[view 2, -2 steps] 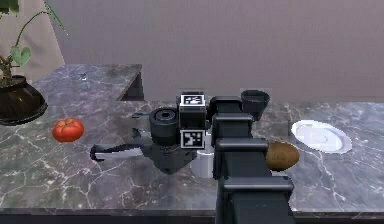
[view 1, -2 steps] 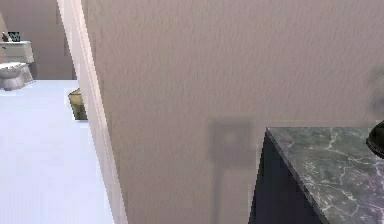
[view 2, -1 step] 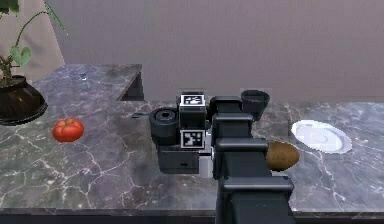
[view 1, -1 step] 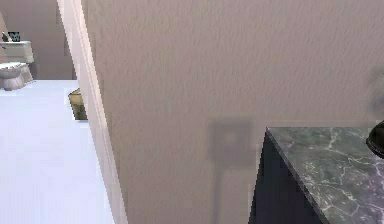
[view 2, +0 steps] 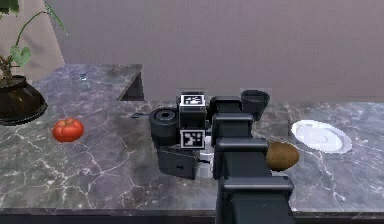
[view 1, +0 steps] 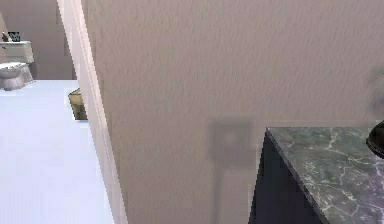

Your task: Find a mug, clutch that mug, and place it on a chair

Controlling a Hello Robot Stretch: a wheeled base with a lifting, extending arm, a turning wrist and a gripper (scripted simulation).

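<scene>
Reaching out over the marble counter (view 2: 100, 165), the arm (view 2: 245, 170) ends in the gripper (view 2: 152, 121); whether it holds anything cannot be told. The dark mug (view 2: 255, 101) stands just beyond the arm, right of two black-marked white squares (view 2: 192, 118). Pale floor (view 1: 40, 150) lies open left of the wall (view 1: 200, 80).

Smooth veined marble countertop (view 2: 95, 172), glossy white plate (view 2: 320, 136), matt dark mug (view 2: 255, 101) and arm (view 2: 250, 180).

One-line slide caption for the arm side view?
Stretch's arm over a marble counter, its gripper between a red tomato and a white plate, a dark cup just beyond.
</scene>
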